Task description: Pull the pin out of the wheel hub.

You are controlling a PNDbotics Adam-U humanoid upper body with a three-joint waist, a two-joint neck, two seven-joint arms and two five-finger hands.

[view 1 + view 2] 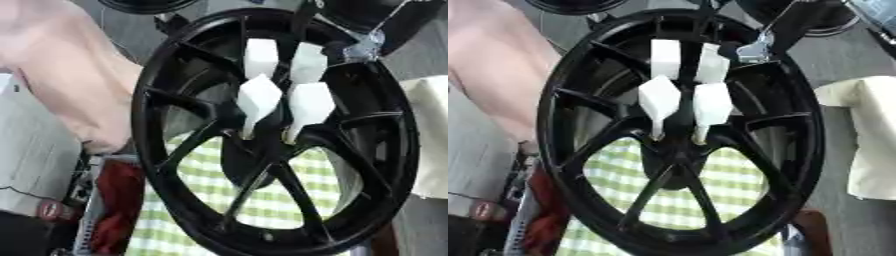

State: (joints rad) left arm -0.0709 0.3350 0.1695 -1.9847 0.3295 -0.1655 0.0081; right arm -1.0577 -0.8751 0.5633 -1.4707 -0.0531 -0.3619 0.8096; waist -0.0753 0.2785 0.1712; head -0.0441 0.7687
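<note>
Your black spoked wheel (pixel 271 130) lies flat, filling the view, over a green-checked cloth (pixel 262 200). Four white cube-headed pins (pixel 661 100) sit at the hub, long axes vertical, tapered tips pointing down. The right eye view shows more of a cream cloth (pixel 872 140). Only my right hand is in view, so I can't tell the left one's state.
</note>
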